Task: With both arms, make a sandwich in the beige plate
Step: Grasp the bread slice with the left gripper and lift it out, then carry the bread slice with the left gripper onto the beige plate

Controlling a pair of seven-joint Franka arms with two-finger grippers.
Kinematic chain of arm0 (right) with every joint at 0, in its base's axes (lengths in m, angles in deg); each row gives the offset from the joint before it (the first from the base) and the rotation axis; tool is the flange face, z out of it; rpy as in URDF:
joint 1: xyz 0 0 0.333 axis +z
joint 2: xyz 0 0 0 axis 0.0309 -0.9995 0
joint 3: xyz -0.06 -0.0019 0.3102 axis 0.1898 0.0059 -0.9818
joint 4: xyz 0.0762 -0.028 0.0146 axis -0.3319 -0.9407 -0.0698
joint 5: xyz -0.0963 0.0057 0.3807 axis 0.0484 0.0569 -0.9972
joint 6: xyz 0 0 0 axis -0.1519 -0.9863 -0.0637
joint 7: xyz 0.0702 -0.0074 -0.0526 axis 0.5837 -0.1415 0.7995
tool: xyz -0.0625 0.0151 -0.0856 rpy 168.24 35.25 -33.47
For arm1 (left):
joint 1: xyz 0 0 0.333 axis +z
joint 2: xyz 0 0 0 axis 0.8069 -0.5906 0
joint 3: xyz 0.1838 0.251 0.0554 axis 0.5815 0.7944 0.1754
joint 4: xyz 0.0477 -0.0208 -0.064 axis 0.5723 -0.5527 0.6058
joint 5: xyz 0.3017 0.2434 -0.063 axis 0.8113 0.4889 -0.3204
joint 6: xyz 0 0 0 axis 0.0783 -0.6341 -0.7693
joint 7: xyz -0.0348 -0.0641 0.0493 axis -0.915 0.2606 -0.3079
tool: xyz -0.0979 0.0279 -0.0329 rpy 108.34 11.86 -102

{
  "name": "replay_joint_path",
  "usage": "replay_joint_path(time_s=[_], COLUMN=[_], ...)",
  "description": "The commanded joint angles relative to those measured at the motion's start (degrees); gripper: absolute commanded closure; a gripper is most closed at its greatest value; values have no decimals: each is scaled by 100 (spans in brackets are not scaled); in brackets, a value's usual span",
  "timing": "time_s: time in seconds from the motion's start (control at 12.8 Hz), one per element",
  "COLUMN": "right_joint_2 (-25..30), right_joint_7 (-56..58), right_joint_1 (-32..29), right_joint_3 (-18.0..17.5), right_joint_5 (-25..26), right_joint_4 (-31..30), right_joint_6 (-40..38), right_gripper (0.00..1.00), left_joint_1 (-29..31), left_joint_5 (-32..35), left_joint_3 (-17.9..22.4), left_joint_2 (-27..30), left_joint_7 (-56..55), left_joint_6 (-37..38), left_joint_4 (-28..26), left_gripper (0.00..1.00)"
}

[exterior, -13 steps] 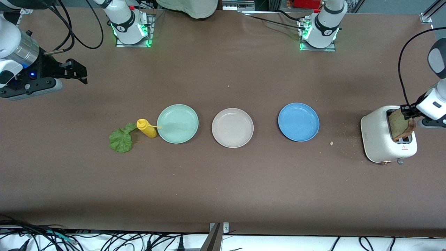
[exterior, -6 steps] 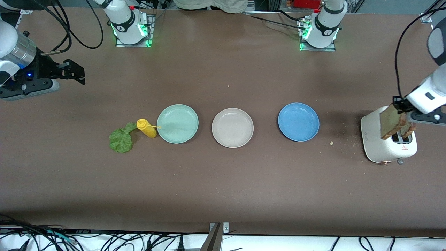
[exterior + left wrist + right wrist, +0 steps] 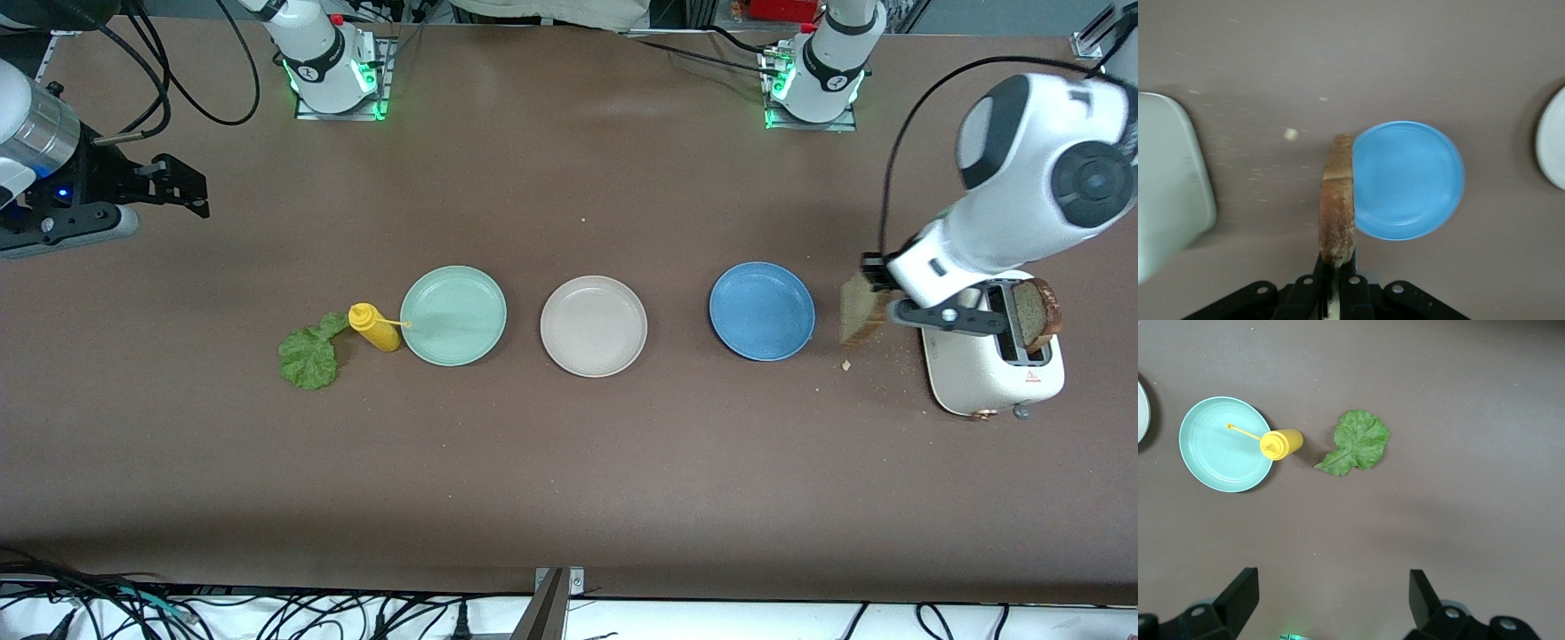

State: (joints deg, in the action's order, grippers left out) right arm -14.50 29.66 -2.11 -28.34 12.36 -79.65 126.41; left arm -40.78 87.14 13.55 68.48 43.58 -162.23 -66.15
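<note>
Currently, step in hand: first bread carry.

Left gripper point(image 3: 876, 286): clamped on one bread slice point(image 3: 859, 311), held on edge in the air over bare table between the toaster point(image 3: 965, 373) and the blue plate point(image 3: 761, 310).

Second slice point(image 3: 1037, 313): upright in a toaster slot.

Beige plate point(image 3: 593, 325): bare, at table centre; seen from the front camera, at about 9 o'clock of the blue plate.

Next move, as judged: carry the slice over the blue plate, on toward 9 o'clock, turn it flat and lower it into the beige plate before letting go.

Right gripper point(image 3: 182, 182): fingers spread wide, nothing held, waiting over the right arm's end of the table.

Lettuce leaf point(image 3: 309, 356): flat on the table, untouched, at about 8 o'clock of the yellow sauce bottle point(image 3: 374, 326).

Yellow sauce bottle: standing just beside the mint-green plate point(image 3: 452, 315), its nozzle over that plate's rim.

Obstructions: the blue plate lies under the direct route, low enough to pass above; crumbs point(image 3: 846, 364) lie near the toaster. The bottle stands close to the leaf and likely crowds a later pick.
</note>
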Motion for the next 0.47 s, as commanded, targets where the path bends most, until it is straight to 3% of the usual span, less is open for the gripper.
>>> replay_joint_path(time_s=[0.0, 0.23, 0.39], right_joint_2=[-5, -14, -14], right_joint_7=[52, 26, 8], right_joint_1=[-10, -10, -10], right_joint_3=[10, 19, 19], right_joint_5=[-99, -99, -99], right_joint_4=[61, 61, 61], right_joint_6=[-13, -57, -39], right_gripper=[0, 0, 0], left_joint_1=[-247, -370, -545], left_joint_5=[-793, -1856, -2682], left_joint_3=[-1, -1, -1], left_joint_2=[-614, -1212, -1538], left_joint_7=[-385, -394, -385], left_joint_6=[84, 75, -212], left_joint_4=[559, 1139, 1211], left_gripper=[100, 100, 100])
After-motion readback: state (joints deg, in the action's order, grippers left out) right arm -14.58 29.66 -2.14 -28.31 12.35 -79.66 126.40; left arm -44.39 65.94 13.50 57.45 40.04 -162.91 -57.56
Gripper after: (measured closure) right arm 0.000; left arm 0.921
